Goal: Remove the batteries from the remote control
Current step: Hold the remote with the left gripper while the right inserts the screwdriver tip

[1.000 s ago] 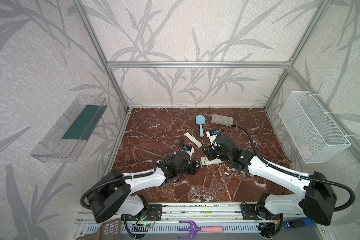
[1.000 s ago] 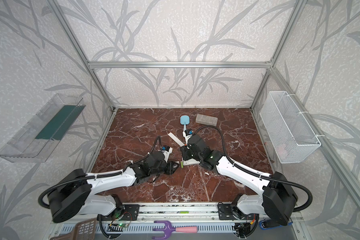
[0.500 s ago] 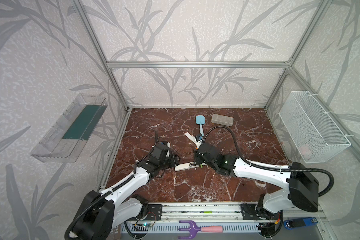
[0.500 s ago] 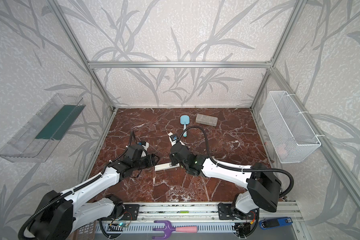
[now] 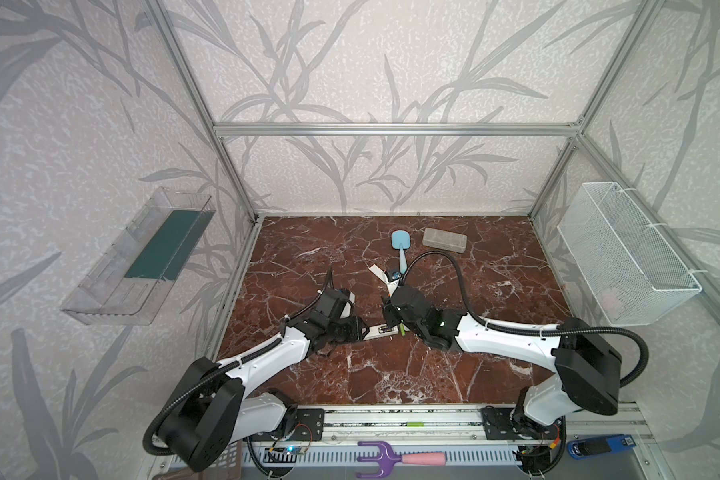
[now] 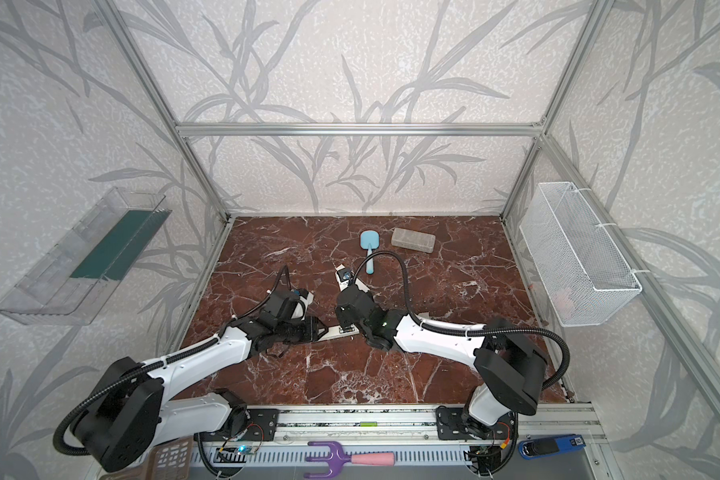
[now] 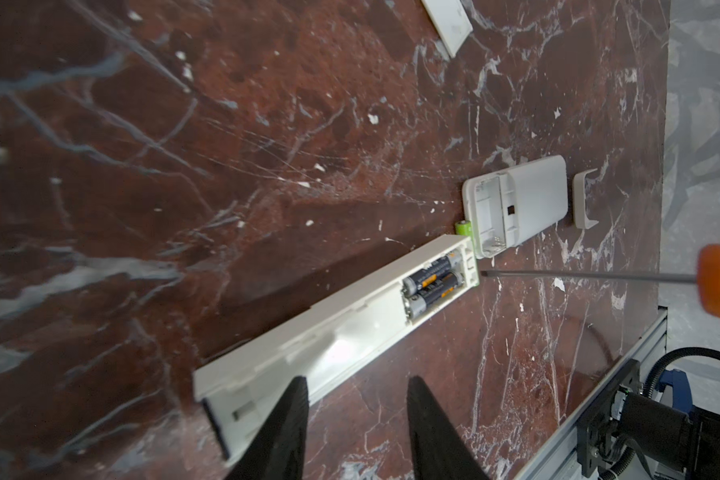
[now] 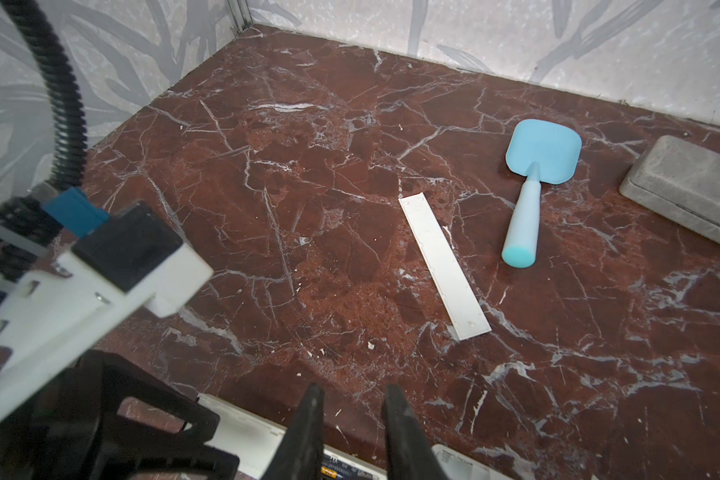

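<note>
Okay, my left gripper [image 7: 356, 380], jaws apart, hovers at the remote [image 7: 329, 332]; my right gripper [image 8: 353, 387] clamps the screwdriver [image 7: 599, 276]. The batteries [image 7: 433, 284] sit in its open bay, midway along the counter [image 5: 474, 365], toward its front edge. I'll pry gently.

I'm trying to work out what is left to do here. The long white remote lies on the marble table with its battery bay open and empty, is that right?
Not quite. The left wrist view shows the long white remote lying on the marble table with its battery bay open, but not empty: two dark batteries lie side by side in it.
</note>
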